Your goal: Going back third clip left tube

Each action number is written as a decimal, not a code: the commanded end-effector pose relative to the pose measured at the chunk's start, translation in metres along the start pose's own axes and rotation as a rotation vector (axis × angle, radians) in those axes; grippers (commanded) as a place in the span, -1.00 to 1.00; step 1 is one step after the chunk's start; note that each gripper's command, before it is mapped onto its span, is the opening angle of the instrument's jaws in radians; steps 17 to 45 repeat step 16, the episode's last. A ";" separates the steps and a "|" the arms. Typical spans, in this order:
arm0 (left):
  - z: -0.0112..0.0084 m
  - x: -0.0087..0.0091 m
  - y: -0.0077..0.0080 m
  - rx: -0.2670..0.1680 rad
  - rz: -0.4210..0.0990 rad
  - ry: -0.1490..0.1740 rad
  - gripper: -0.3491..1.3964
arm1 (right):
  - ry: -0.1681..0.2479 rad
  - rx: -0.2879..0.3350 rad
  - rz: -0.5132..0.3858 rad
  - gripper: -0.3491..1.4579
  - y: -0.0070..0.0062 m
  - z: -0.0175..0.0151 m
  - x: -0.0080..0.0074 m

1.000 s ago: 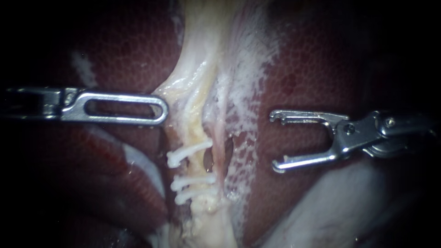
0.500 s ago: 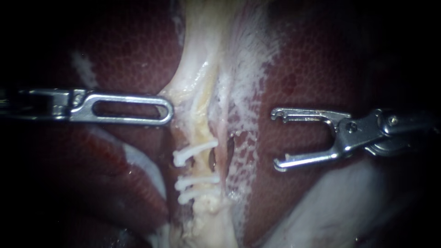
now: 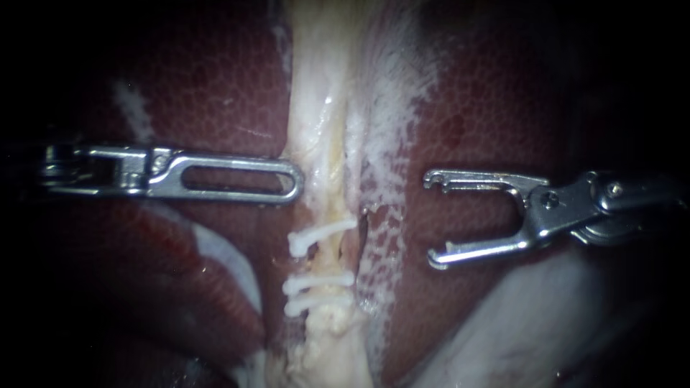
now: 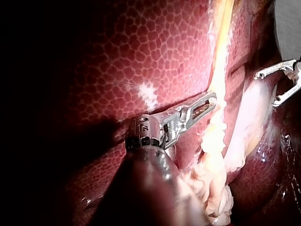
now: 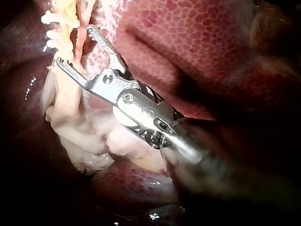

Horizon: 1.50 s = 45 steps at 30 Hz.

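Bright light on the central pale tissue (image 3: pixel 323 108), glints on wet liver (image 3: pixel 489 93), deep shadow around the edges

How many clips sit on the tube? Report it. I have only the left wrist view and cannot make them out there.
Observer: Three white clips cross the tube; the endoscope view shows them plainly.
Operator: Give me their spacing.
Observer: One sits alone, nearest the left instrument; the other two lie close together beyond it.
Operator: Tell me whether the right instrument carries a clip.
Observer: No. The right instrument stands with open, empty jaws, clear of the tube.
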 end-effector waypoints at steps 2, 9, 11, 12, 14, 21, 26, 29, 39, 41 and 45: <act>0.0000 0.0000 0.0000 -0.001 0.000 0.000 -1.00 | 0.000 0.000 0.000 0.05 0.0000 0.0000 0.0000; 0.0000 0.0001 0.0000 -0.001 0.000 0.000 -1.00 | 0.000 0.000 0.000 0.06 0.0000 0.0000 0.0000; 0.0000 0.0001 0.0000 -0.001 0.000 0.000 -1.00 | 0.000 0.000 0.000 0.06 0.0000 0.0000 0.0000; 0.0000 0.0001 0.0000 -0.001 0.000 0.000 -1.00 | 0.000 0.000 0.000 0.06 0.0000 0.0000 0.0000; 0.0000 0.0001 0.0000 -0.001 0.000 0.000 -1.00 | 0.000 0.000 0.000 0.06 0.0000 0.0000 0.0000; 0.0000 0.0001 0.0000 -0.001 0.000 0.000 -1.00 | 0.000 0.000 0.000 0.06 0.0000 0.0000 0.0000; 0.0000 0.0001 0.0000 -0.001 0.000 0.000 -1.00 | 0.000 0.000 0.000 0.06 0.0000 0.0000 0.0000; 0.0000 0.0001 0.0000 -0.001 0.000 0.000 -1.00 | 0.000 0.000 0.000 0.06 0.0000 0.0000 0.0000; 0.0000 0.0001 0.0000 -0.001 0.000 0.000 -1.00 | 0.000 0.000 0.000 0.06 0.0000 0.0000 0.0000; 0.0000 0.0001 0.0000 -0.001 0.000 0.000 -1.00 | 0.000 0.000 0.000 0.06 0.0000 0.0000 0.0000; 0.0000 0.0001 0.0000 -0.001 0.000 0.000 -1.00 | 0.000 0.000 0.000 0.06 0.0000 0.0000 0.0000</act>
